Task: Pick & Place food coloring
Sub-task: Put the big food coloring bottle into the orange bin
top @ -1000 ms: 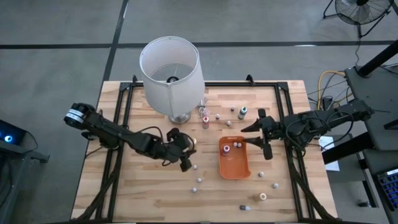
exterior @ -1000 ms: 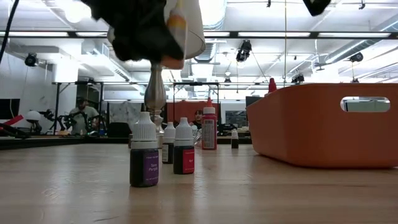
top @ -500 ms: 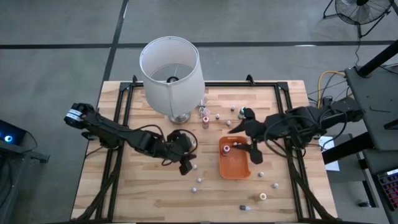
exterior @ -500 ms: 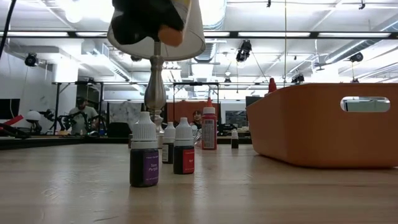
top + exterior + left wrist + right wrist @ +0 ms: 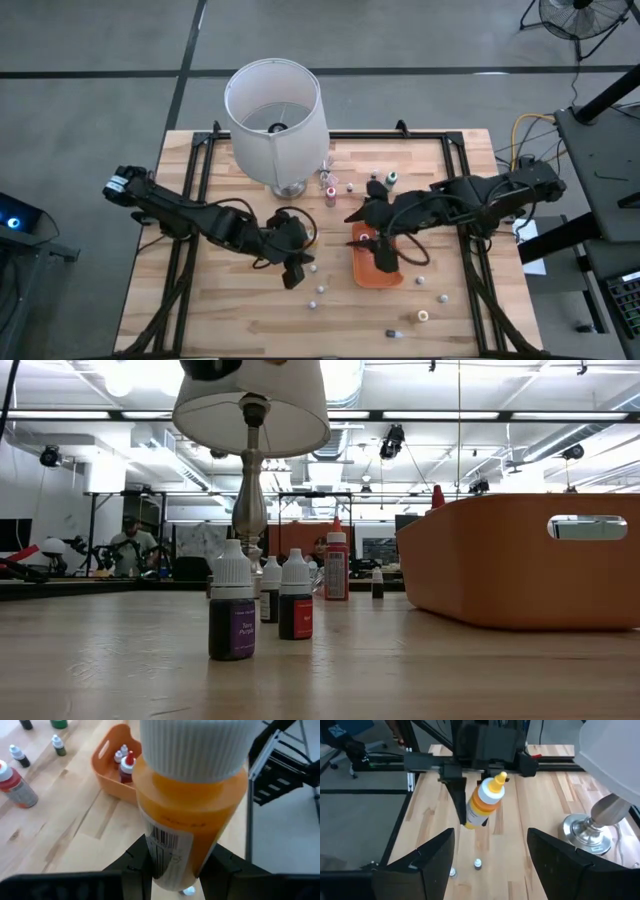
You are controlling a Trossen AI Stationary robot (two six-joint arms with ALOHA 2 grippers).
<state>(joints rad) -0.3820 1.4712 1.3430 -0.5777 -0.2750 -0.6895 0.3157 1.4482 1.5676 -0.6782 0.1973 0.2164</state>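
Meanwhile, the right pincer has moved left from the tray's right edge, where it hung a second ago, and now hovers over the far left part of the orange tray. Its fingers stand well apart with nothing between them, as the right wrist view shows. That suggests it has either just let a bottle go into the tray or is reaching across for the next one.

The left pincer has shifted only slightly toward the near side of the desk. It remains clamped on an orange bottle with a white ribbed cap, gripped at its lower body and held up off the wood, just left of the tray.

Two or three small bottles already sit in the tray. Others are scattered: some by the lamp, a few on the near side. So the task looks partway done, with the orange bottle probably next to go in.
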